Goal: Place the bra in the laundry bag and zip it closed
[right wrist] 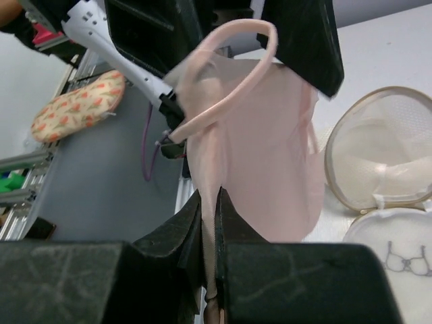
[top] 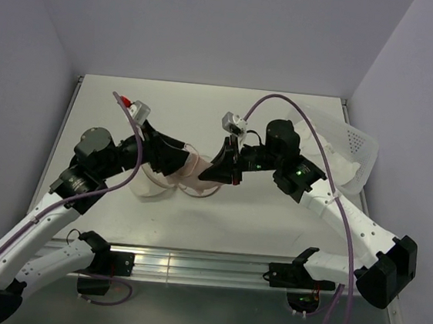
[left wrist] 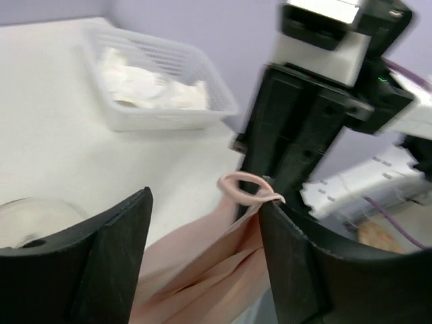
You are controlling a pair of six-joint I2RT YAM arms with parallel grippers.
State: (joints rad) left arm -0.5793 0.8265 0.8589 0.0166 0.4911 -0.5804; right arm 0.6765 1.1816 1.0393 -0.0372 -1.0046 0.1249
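At the left, the open laundry bag (top: 152, 185) sits under our left arm. Our left gripper (left wrist: 206, 201) has its 2 fingers apart, with the bra (right wrist: 270, 155) between them. Our right gripper (right wrist: 209, 202) is clamped on the fabric, just above and to the right of the bag's mouth. The plastic bin (top: 346, 148) stands well apart.

The bra (right wrist: 270, 155) fills the gap between the left gripper's (left wrist: 206, 202) spread fingers. The right gripper (right wrist: 209, 196), pinched on the cloth, blocks the way just ahead. Below them the laundry bag (right wrist: 378, 152) lies open-mouthed, its lid (right wrist: 398, 260) flopped aside. Open table (top: 206, 114) lies beyond both grippers. The bin (left wrist: 162, 116) stands well apart, past the right gripper.
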